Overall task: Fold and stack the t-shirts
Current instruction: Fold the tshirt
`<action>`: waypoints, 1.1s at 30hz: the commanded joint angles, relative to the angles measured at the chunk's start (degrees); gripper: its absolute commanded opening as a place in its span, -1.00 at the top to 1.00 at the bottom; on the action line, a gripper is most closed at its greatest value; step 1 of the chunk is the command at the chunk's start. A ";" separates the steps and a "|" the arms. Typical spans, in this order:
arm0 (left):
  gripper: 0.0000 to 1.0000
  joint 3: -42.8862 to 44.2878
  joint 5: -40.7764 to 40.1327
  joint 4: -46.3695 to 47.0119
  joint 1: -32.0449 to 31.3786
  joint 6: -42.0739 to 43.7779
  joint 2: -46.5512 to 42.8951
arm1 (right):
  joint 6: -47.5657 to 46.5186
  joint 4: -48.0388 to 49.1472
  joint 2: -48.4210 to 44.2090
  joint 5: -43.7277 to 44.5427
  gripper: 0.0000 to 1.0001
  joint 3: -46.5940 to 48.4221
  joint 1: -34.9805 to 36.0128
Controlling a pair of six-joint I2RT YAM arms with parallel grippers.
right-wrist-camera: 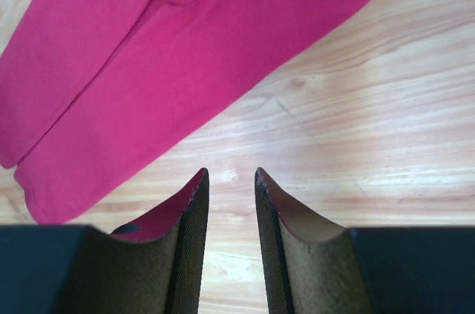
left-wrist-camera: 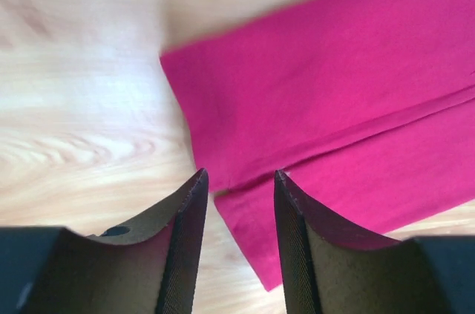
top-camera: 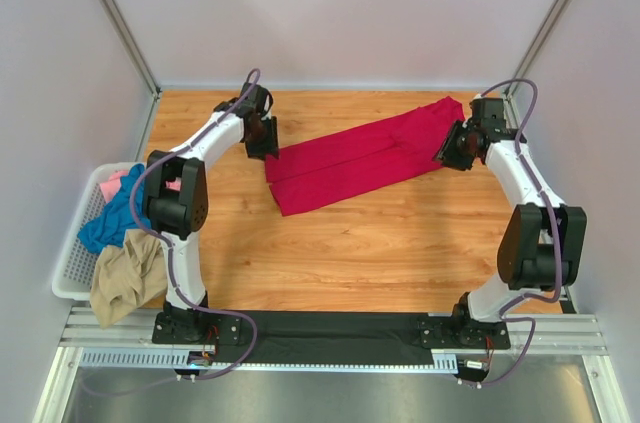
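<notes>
Lighting: bright, even, diffuse, with only faint soft shadows on the table point(top-camera: 380, 243).
Overhead view: sharp, with pale walls point(top-camera: 330, 13) slightly washed out.
Left wrist view: motion-blurred. Wood grain smeared, whitish glare upper left, crimson t-shirt point(left-wrist-camera: 334, 106) soft-edged.
Right wrist view: crisper grain, bright sheen at right, near fingers point(right-wrist-camera: 189, 240) dark and shaded.

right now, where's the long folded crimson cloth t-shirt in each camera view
top external: the long folded crimson cloth t-shirt lies diagonally across the far middle of the wooden table
left wrist: it fills the upper right, one short end near centre
right wrist: it fills the upper left, running off the top edge
shared landmark: its lengthwise fold line, in all three
</notes>
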 commanded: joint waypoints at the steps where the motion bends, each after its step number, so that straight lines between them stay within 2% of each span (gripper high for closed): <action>1: 0.01 6.85 -2.63 -0.13 0.32 7.18 1.51 | 1.88 1.87 -4.85 -2.79 0.34 -4.50 0.50; 7: 0.03 16.70 -3.16 -4.00 1.20 16.68 8.37 | 2.50 1.88 -9.25 -3.59 0.35 -6.11 0.50; 10: 0.06 16.63 -0.79 -2.69 1.29 18.88 9.35 | 4.78 4.50 -10.83 -5.69 0.36 -7.15 1.02; 14: 0.14 14.44 3.17 0.39 1.29 18.37 10.31 | 4.97 4.52 -11.10 -3.42 0.36 -7.42 2.78; 17: 0.23 15.49 -0.16 -2.50 1.29 16.61 13.38 | 5.05 4.17 -11.01 -3.32 0.35 -7.25 2.87; 22: 0.24 15.58 -3.33 -6.72 1.29 14.06 17.08 | 4.44 2.59 -12.42 -1.92 0.34 -7.69 2.87; 24: 0.32 16.10 -6.75 -9.18 1.20 11.34 17.52 | 4.09 1.27 -13.21 -0.25 0.34 -7.69 2.87; 26: 0.33 15.14 -9.74 -11.74 0.94 7.39 16.39 | 4.09 0.56 -13.91 0.54 0.34 -8.21 2.87; 33: 0.33 -0.39 -15.19 -10.42 0.85 3.16 6.64 | 4.52 -2.42 -15.93 2.30 0.33 -9.62 2.87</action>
